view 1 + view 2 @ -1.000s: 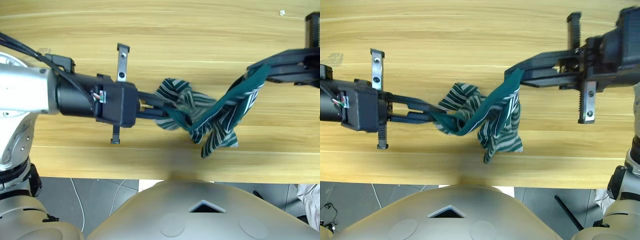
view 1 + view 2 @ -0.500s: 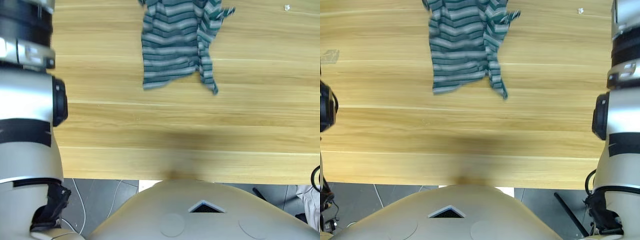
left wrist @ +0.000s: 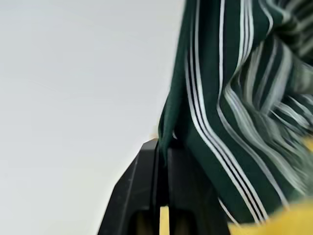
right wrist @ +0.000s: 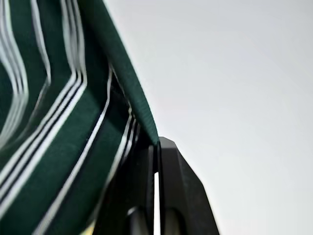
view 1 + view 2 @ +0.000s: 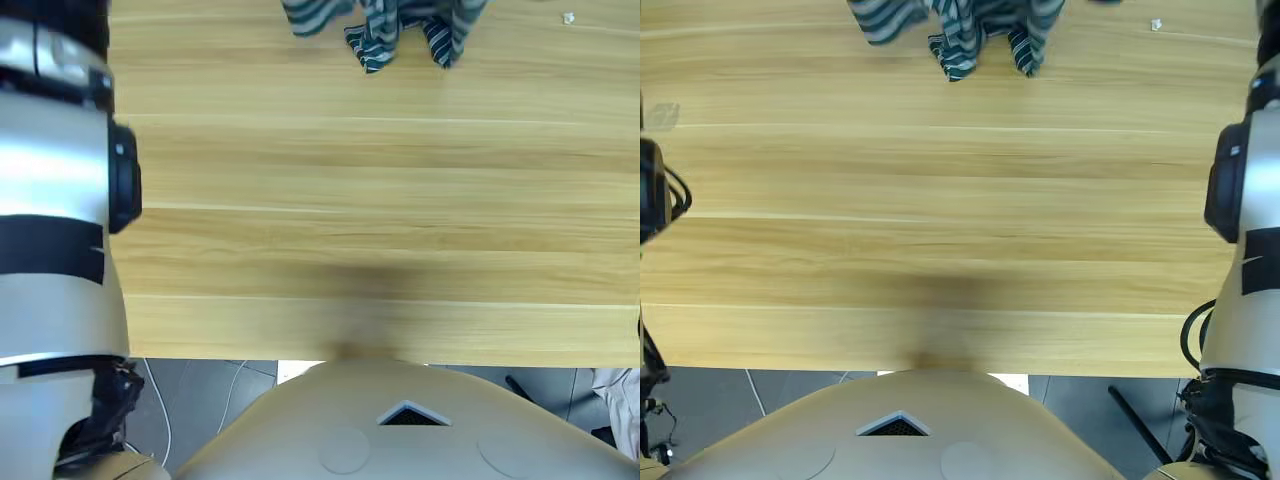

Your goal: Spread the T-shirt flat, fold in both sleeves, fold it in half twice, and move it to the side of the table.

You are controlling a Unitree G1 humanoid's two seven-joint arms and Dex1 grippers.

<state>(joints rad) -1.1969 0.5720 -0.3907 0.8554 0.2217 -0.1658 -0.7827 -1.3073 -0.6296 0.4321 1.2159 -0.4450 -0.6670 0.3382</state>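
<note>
Left gripper [image 3: 161, 147] and right gripper [image 4: 156, 145] each clamp the striped T-shirt [image 5: 400, 22]; its lower edge hangs over the table [image 5: 380, 200]

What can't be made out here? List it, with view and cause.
T-shirt: the head views' top edge cuts off all but its lowest folds.
Left gripper, right gripper: in the wrist views, cloth drapes over their tips, hiding how much is pinched.
Left wrist view: far stripes are blurred.

Raises the T-shirt [image 5: 400, 25] further up than half a second ago, bunching its previously wide-hanging lower part into narrow tips.
</note>
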